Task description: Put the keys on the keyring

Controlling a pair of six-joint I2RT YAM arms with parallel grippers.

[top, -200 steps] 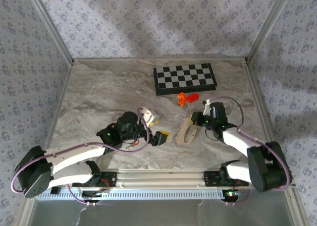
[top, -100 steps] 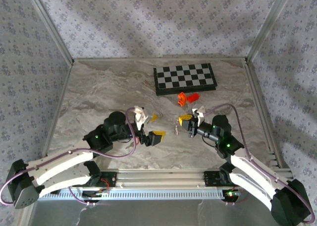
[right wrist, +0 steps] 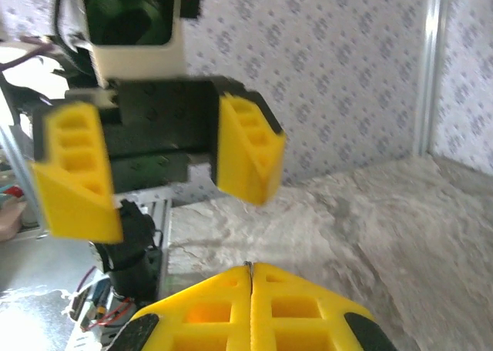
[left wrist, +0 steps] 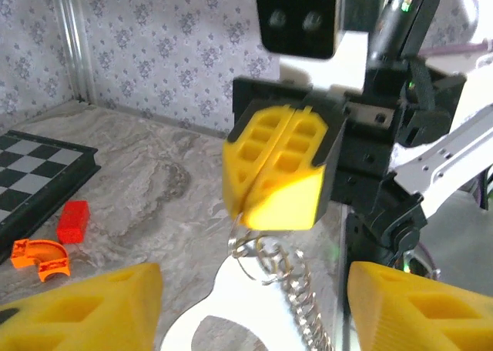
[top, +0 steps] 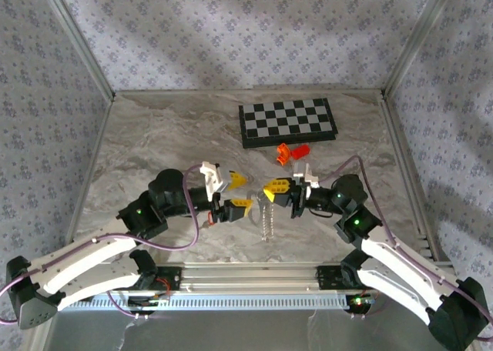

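Still prepping: my right tool (top: 275, 188) is clamped on the pale beige oval plastic keyring (left wrist: 223, 309). The left tool (top: 239, 191), spread apart beside it, probably needs to steady it next.

Crowded at the centre, open desk to the left

The left end effector (top: 240, 192) and right end effector (top: 276, 188) face tip to tip above the middle of the desk (top: 154, 143), with only a narrow gap between them. The keyring (top: 266, 216) and its beaded chain dangle from the right one's closed pads, just ahead of the left one's spread fingers. The chessboard (top: 287, 122), an orange curved piece (top: 283, 153) and a red block (top: 302, 148) crowd the far middle. The far-left desk is bare up to the patterned walls (top: 46, 97).
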